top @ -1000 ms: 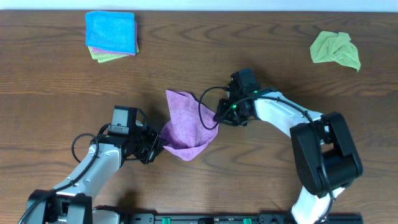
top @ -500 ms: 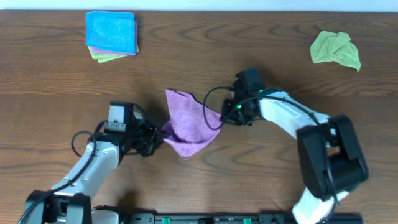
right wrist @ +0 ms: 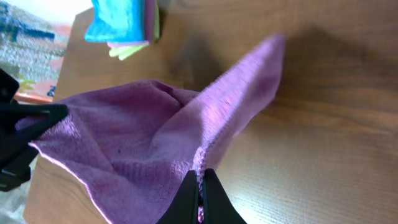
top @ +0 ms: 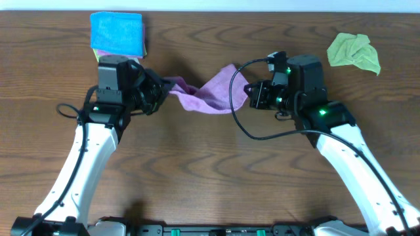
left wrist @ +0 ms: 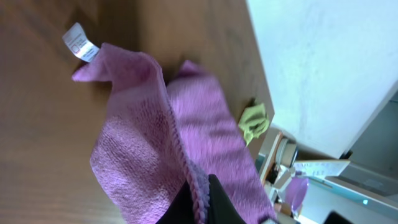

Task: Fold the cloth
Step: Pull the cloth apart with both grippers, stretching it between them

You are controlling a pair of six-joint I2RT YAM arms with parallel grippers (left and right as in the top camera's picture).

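A purple cloth (top: 209,96) hangs in the air above the table's far middle, stretched between my two grippers and sagging in between. My left gripper (top: 164,87) is shut on its left edge; the left wrist view shows the cloth (left wrist: 155,143) pinched between the fingers (left wrist: 200,202), with a white tag on it (left wrist: 81,43). My right gripper (top: 248,94) is shut on the cloth's right edge; the right wrist view shows the hem (right wrist: 186,130) clamped between the fingers (right wrist: 200,196).
A stack of folded cloths, blue on top (top: 117,34), lies at the far left, just behind my left gripper. A crumpled green cloth (top: 354,52) lies at the far right. The wooden table (top: 210,170) runs toward the near edge.
Both grippers have risen and moved toward the far side, lifting the purple cloth off the table. They have also spread apart, so the cloth now hangs stretched between them.
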